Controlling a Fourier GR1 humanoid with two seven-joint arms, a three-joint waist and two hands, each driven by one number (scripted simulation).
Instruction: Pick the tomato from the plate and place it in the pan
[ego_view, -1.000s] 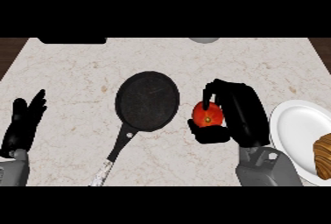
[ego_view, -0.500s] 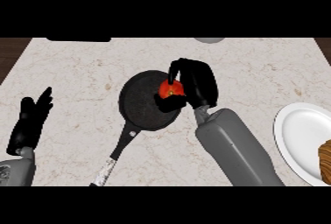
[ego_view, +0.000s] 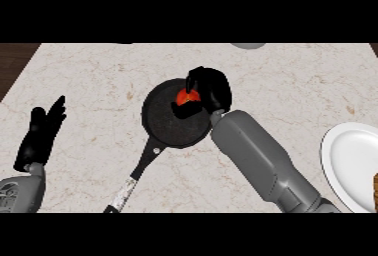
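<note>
Head view: right robot hand (ego_view: 209, 90) is curled round the tomato (ego_view: 185, 95), holding it over the upper right part of the pan (ego_view: 171, 125). Only a red patch shows between thumb and fingers; can't tell if the tomato touches the pan floor or sits just above it. Left robot hand (ego_view: 40, 132) rests open, fingers up, near the counter's (ego_view: 96, 75) left edge, well apart from the pan. Pan handle (ego_view: 136, 175) runs down-left toward the lower edge. White plate (ego_view: 351, 160) sits at the right edge, cut off by the frame, something brown just showing on it. Bare counter between the pan and the plate apart from the right forearm. Versus half a second ago: right hand and tomato have moved left, farther in over the pan, left hand unmoved
</note>
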